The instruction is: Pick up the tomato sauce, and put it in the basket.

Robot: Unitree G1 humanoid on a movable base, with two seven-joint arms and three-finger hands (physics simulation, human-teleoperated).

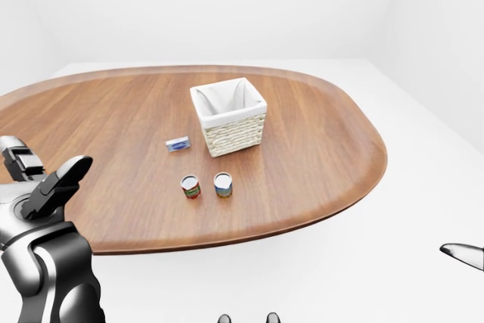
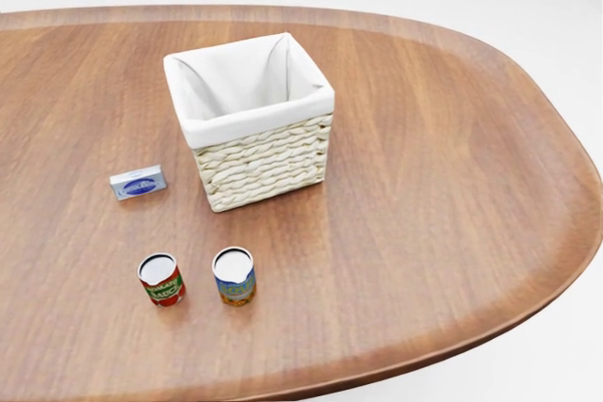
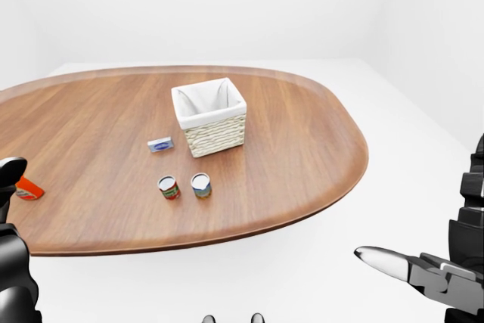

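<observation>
While both hands hang off the tabletop's near edge, the task's things sit untouched on the broad oval tabletop [image 2: 452, 185], a smooth slab of reddish-brown wood with fine streaked grain and a rounded lip. Near its middle stands the basket [image 2: 252, 120], a square box of pale woven wicker in ropy horizontal bands, lined with plain white cloth folded over the rim. Below it in the head view two short cylindrical cans stand upright, side by side but apart: the tomato sauce [image 2: 161, 280], red-labelled with a green band and a pale flat lid, and to its right a blue-and-yellow can [image 2: 235, 276] of the same shape. Left of the basket lies a small flat blue-grey box [image 2: 139, 183]. At the left edge of the right-eye view, an orange-red object [image 3: 28, 188] lies partly hidden on the wood. The left hand [image 1: 47, 187], glossy black and grey with blocky joints, is raised at the lower left of the left-eye view, its fingers spread and holding nothing. The right hand [image 3: 423, 271] shows at the lower right of the right-eye view, one tapered metallic finger stretched out, gripping nothing.
</observation>
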